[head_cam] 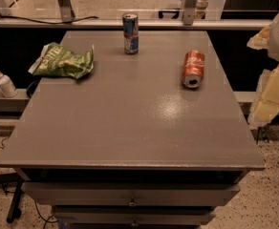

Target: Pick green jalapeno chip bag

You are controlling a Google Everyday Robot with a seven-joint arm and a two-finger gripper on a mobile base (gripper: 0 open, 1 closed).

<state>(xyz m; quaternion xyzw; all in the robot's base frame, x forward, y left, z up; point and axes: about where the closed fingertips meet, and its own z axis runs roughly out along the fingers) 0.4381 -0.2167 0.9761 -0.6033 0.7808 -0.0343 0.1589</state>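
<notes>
A crumpled, shiny light-green foil chip bag (63,61) was noted lying at the far-left corner of the grey counter (130,123). The pale end effector (272,97) was seen beyond the counter's right edge, well apart from the bag. How far open it was could not be told.

The gripper (272,92), beyond the counter's (130,123) right edge, was cut off by the frame's right side. Lettering on the green jalapeno chip bag (63,61), near the far-left corner, was too small to read. Drawers (130,195) under the near edge ran off the bottom.

We see the light-green, white-lettered green jalapeno chip bag (63,61), a blue-and-silver can (130,33), an orange-red can (193,68), the grey tabletop (130,128), and the cream-yellow end effector (266,75) at the right edge.
</notes>
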